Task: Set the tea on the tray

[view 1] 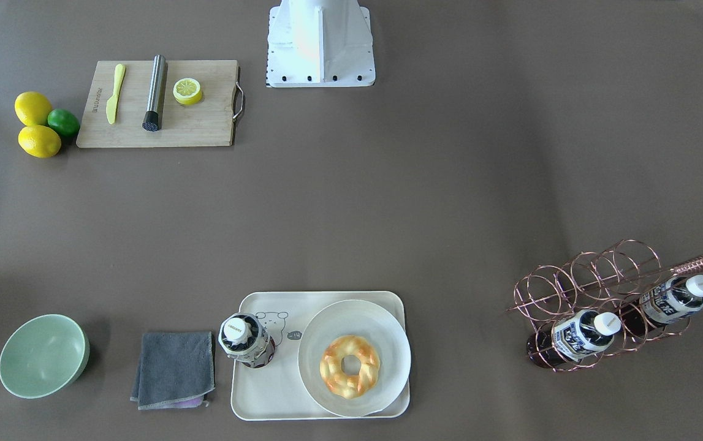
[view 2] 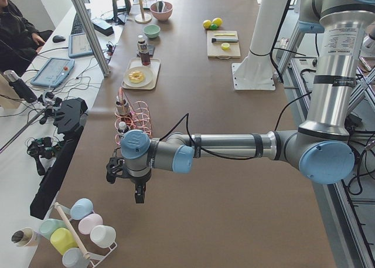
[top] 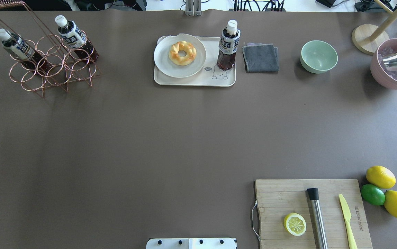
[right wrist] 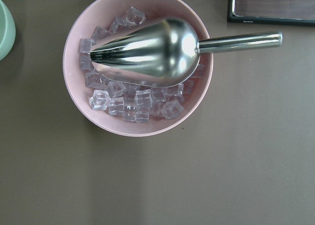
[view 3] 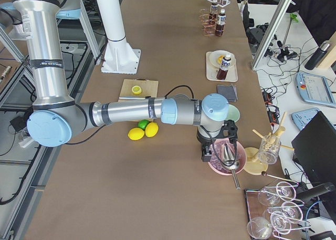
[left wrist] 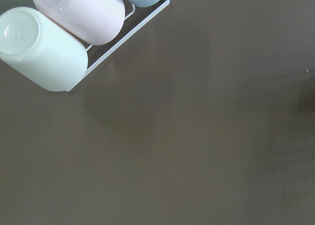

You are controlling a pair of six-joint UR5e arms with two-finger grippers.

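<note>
One tea bottle (top: 228, 45) stands upright on the cream tray (top: 191, 81), at its corner by the bear drawing; it also shows in the front-facing view (view 1: 246, 340) on the tray (view 1: 265, 398). Two like bottles (top: 75, 36) (top: 16, 46) lie in a copper wire rack (top: 49, 65). My left gripper (view 2: 139, 194) shows only in the exterior left view, high over the table past the rack, far from the tray. My right gripper (view 3: 206, 155) shows only in the exterior right view, above a pink bowl. I cannot tell whether either is open or shut.
A round plate (top: 163, 64) with a doughnut (top: 182, 52) fills most of the tray. A grey cloth (top: 260, 57) and green bowl (top: 318, 56) lie beside it. The pink bowl (right wrist: 74, 87) holds ice and a steel scoop (right wrist: 147, 50). A cutting board (top: 281, 193) is near the base. Pastel cups (left wrist: 44, 48) lie below my left wrist.
</note>
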